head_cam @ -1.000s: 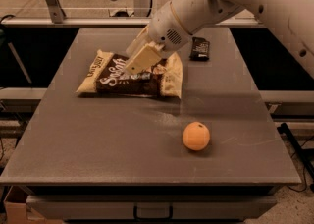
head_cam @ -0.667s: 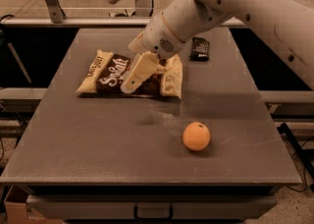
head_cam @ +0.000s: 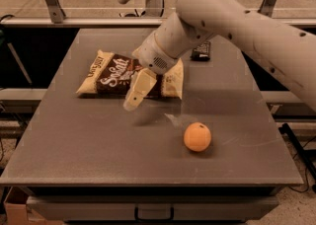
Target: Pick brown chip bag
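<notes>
Camera view is showing my gripper at the near edge of the chip bag; whether it is clenched I cannot tell. I am risking pinching only slippery film and slipping off.

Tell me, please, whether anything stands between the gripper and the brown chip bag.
Nothing visible does. The gripper is right at the near edge of the brown chip bag; the orange ball and the small dark bar lie apart from both.

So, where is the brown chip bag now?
In the camera view the brown chip bag lies on the table, left of centre toward the back; the gripper hangs over its near edge.
</notes>
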Robot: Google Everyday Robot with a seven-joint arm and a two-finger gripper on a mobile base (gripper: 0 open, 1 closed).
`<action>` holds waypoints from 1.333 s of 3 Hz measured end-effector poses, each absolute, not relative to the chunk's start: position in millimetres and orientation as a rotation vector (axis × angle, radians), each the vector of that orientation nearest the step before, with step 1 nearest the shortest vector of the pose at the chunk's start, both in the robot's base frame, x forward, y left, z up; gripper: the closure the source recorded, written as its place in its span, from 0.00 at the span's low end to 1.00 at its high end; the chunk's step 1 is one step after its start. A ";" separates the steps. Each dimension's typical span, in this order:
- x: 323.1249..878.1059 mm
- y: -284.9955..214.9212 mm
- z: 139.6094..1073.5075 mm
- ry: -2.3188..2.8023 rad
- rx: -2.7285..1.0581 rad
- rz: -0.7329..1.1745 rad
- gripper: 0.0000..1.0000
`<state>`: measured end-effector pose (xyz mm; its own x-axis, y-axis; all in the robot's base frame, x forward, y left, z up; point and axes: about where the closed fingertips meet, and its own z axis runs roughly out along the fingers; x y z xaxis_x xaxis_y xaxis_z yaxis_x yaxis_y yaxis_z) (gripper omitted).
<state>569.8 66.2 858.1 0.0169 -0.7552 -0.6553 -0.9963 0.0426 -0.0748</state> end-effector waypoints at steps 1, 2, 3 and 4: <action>577.4 67.2 837.8 1.822 -1.776 0.562 0.17; 583.6 68.4 831.4 1.831 -1.773 0.554 0.41; 584.3 68.9 832.4 1.828 -1.771 0.554 0.65; 584.3 68.9 834.7 1.828 -1.771 0.554 0.87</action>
